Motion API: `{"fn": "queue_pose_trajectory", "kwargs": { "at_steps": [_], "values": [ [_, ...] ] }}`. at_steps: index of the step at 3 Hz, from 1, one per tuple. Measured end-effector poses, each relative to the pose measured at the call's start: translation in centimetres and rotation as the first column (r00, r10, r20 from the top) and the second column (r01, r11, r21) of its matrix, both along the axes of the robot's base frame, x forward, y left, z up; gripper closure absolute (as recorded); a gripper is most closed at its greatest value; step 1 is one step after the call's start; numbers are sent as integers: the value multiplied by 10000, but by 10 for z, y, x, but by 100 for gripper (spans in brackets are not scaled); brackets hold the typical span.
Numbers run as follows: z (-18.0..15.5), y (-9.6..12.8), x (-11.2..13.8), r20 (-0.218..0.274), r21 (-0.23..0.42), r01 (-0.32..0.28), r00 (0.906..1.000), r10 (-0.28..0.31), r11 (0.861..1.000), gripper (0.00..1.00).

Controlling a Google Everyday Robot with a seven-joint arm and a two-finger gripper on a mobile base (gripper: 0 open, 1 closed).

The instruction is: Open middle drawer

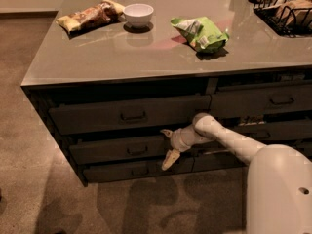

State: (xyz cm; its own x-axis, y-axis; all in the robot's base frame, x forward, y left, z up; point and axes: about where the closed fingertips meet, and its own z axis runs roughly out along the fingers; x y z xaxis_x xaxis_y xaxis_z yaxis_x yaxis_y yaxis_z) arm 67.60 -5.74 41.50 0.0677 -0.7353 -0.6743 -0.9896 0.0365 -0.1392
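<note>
Hovering gripper (165,149): centre frame, fingers (170,159) spread wide, holding nothing.
Handle (138,150): just left, ungrasped.
Middle drawer (97,152): looks shut; slide left, straddle handle, pull straight.

arm (233,141): smooth off-white rounded tube
wrist (183,139): short whitish ribbed cylinder
base shell (278,184): broad pale cream casing, one small dark round hole (299,190)
hand (167,147): two tapered cream fingers (170,159), spread apart, at the right end of the dark grey-brown middle drawer (109,151)
</note>
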Motion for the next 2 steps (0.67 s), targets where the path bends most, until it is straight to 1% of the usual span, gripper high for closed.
{"fn": "queue_pose_trajectory", "kwargs": {
  "at_steps": [1, 2],
  "values": [
    [1, 0, -2, 118, -3, 92, 9999, -92, 10000, 0],
    [6, -3, -2, 415, -92, 175, 9990, -171, 9998, 0]
  ]
}}
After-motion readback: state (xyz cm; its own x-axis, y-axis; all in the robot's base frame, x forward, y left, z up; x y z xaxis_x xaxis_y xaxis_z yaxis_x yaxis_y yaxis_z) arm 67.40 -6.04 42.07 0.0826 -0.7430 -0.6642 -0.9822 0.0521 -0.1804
